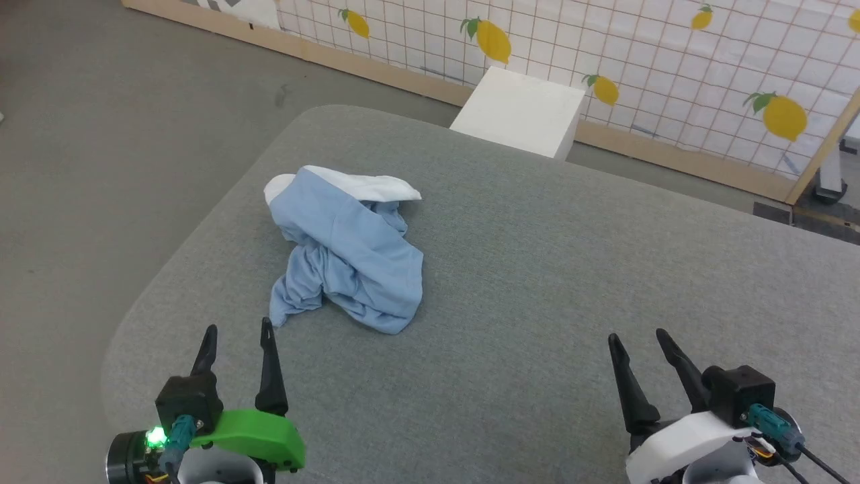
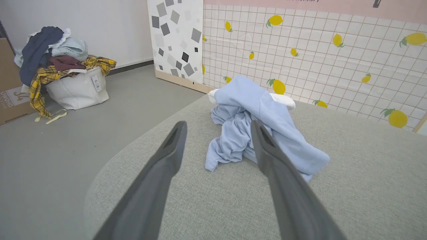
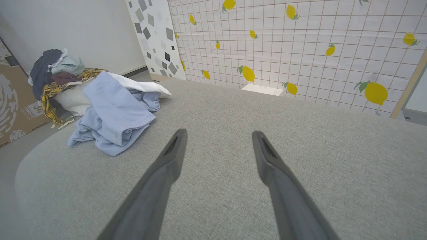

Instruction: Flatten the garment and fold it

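Observation:
The garment [image 1: 349, 252] is a light blue top with a white part at its far end, lying crumpled in a heap on the left half of the grey padded table [image 1: 537, 282]. My left gripper [image 1: 238, 329] hovers open just short of the heap's near corner, touching nothing. In the left wrist view the garment [image 2: 253, 126] lies straight ahead between my spread fingers [image 2: 166, 156]. My right gripper [image 1: 637, 335] is open over bare table at the near right, far from the cloth. The right wrist view shows the garment [image 3: 113, 113] off to its left.
A white box [image 1: 521, 111] stands on the floor beyond the table's far edge, against a lemon-print panel [image 1: 672, 60]. A white bag heaped with clothes [image 2: 63, 73] sits on the grey floor to the left, beside a cardboard box [image 2: 10, 86]. The table's rounded corner is at the near left.

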